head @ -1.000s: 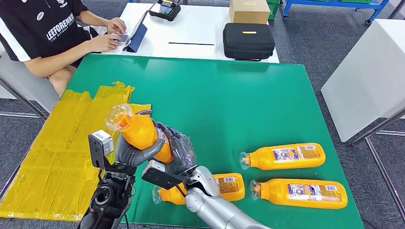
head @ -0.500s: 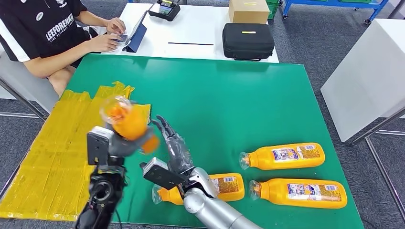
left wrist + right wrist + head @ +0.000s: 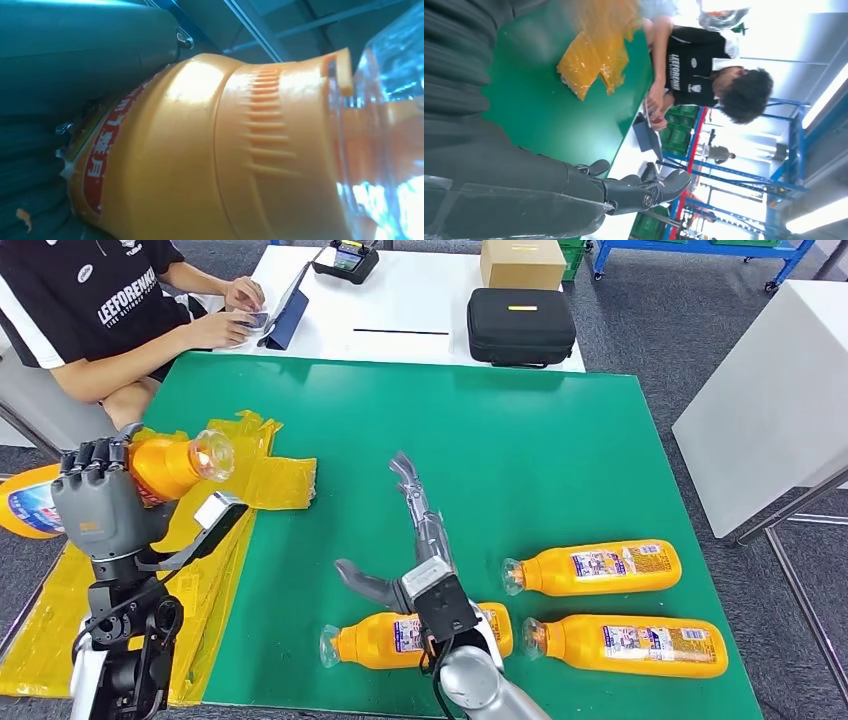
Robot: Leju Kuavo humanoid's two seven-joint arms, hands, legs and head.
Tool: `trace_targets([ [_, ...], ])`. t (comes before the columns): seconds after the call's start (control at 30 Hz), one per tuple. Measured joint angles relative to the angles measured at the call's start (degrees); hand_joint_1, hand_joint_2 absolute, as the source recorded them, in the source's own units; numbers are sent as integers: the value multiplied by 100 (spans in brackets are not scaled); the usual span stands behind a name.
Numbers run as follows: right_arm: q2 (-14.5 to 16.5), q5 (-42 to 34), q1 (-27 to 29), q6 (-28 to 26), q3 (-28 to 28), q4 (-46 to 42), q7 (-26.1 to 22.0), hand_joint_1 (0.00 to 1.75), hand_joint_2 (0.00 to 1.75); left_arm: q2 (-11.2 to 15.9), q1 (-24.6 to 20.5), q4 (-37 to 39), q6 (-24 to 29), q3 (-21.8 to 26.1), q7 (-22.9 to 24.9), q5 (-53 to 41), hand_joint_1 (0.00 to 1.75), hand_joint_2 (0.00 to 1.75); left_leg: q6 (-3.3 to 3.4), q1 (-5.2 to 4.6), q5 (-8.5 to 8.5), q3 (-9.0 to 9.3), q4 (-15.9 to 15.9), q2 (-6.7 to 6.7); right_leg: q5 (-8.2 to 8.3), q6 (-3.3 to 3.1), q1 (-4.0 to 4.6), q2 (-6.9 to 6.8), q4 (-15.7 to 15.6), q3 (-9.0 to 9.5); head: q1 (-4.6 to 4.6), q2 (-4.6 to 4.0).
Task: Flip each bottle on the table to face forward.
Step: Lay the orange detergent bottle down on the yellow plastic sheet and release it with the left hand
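Four orange bottles, one held
Left robot hand (image 3: 97, 508) grips one bottle (image 3: 165, 466); three (image 3: 415, 636) (image 3: 595, 568) (image 3: 625, 644) lie on the worktop (image 3: 480, 440); right robot hand (image 3: 415, 525) is spread, holding nothing.

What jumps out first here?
The left hand grips an orange bottle raised over the yellow sheet at the table's left edge. The right hand is open above the green mat, with three more orange bottles lying near the front right.

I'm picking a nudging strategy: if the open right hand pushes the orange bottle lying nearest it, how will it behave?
The nearest orange bottle lies on its broad side on the green table, so it would probably slide rather than roll. Its glossy body looks rigid and possibly slippery. The right hand hovers over it with its fingers spread.
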Motion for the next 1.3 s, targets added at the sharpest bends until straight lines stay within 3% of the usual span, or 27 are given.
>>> trace_targets([
  [0.07,-55,-7,52,0,-4,-159,5,0,175,13,0,-5,1,38,175,-78,175,175,0,1,0,0,0,1,0,0,1,0,0,0,0,0],
  [0.13,-99,-7,105,-4,-18,-281,15,0,175,139,-3,4,2,-92,814,-152,175,175,0,2,0,1,0,4,0,0,2,1,0,-4,2,0],
  [0.23,-170,-5,217,-19,-77,-465,43,0,175,649,-111,186,1,-890,2546,-212,175,175,-1,4,2,1,0,1,0,-1,4,-2,0,-7,-1,0],
  [0.27,-195,-10,248,-24,-103,-526,55,0,175,817,-169,297,0,-1209,2945,-221,175,175,-1,5,2,1,0,-3,0,-1,4,-5,1,-5,-3,0],
  [0.33,-237,-19,289,-30,-155,-629,72,0,175,1067,-256,520,-1,-1756,3250,-235,175,175,-1,6,3,0,0,-8,-1,-2,5,-8,2,-1,0,0],
  [0.47,-294,-21,355,-26,-233,-777,93,0,175,1331,-372,888,1,-2426,3217,-241,175,175,0,0,1,0,0,8,2,-1,0,2,2,-3,0,0],
  [0.67,-346,75,404,-16,-296,-868,132,0,175,1410,-519,1497,2,-2855,3039,-239,175,175,0,-1,1,0,0,4,2,0,-1,2,1,-3,0,0],
  [1.1,-405,551,418,-37,-330,-878,407,0,175,1160,-773,3050,2,-2993,2639,-239,174,175,0,0,1,-1,0,5,1,0,-1,2,1,-4,0,0],
  [1.13,-406,565,423,-38,-330,-878,420,0,175,1142,-791,3145,3,-2990,2627,-239,155,175,0,0,1,-1,0,4,1,0,-1,2,1,-4,0,0],
  [1.23,-406,656,437,-58,-329,-882,477,0,175,1090,-844,3413,4,-2969,2602,-239,25,175,0,-1,1,-1,0,5,1,0,-1,2,1,-5,0,0],
  [1.27,-406,732,439,-69,-329,-886,522,0,175,1071,-868,3503,4,-2959,2595,-239,0,175,0,0,1,-1,0,4,1,0,0,2,1,-5,0,0],
  [1.3,-406,839,439,-78,-329,-891,585,0,175,1051,-897,3601,4,-2945,2590,-239,0,175,0,0,1,-1,0,4,1,0,0,2,1,-5,-1,0],
])
